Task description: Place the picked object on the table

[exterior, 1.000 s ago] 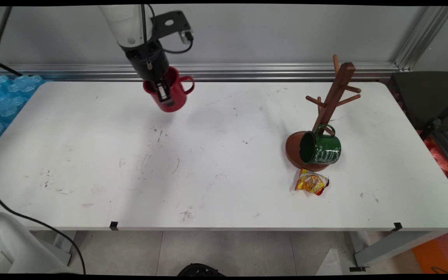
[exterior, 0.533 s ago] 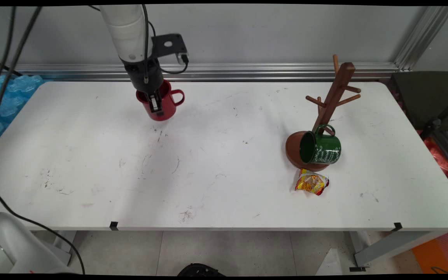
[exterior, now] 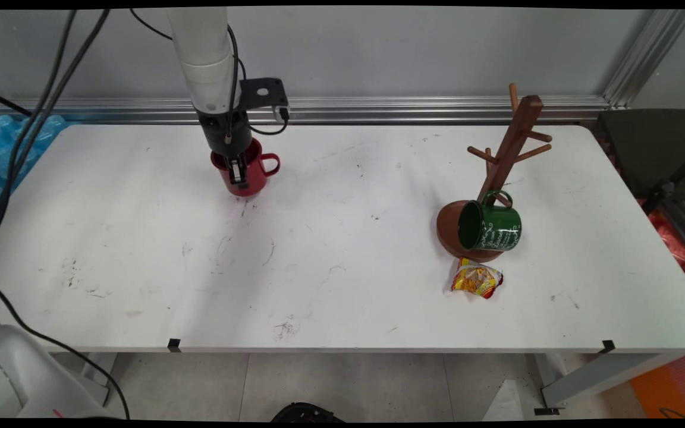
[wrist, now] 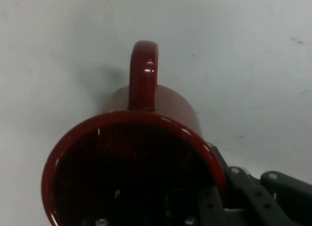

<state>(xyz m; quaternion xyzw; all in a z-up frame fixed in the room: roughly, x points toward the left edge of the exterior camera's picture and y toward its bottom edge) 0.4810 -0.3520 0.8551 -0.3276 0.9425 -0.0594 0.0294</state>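
A red mug [exterior: 247, 173] stands upright at the table's back left, its handle pointing right. My gripper [exterior: 236, 172] comes straight down on it and is shut on the mug's near wall, one finger inside and one outside. In the hand view the red mug [wrist: 146, 153] fills the lower half, its mouth open toward the camera and its handle pointing up, and my gripper [wrist: 207, 211] clamps the rim at the lower right. The mug's base sits at or just above the tabletop; I cannot tell if it touches.
At the right, a brown wooden mug tree [exterior: 506, 160] leans over on its round base, with a green mug [exterior: 490, 226] hanging by its handle from a low peg. A yellow snack packet [exterior: 476, 279] lies just in front. Black cables [exterior: 15, 148] hang at the left.
The arm has carried the red mug down and slightly left toward the table, from tilted in the air to upright at the surface. Everything at the right stayed put.
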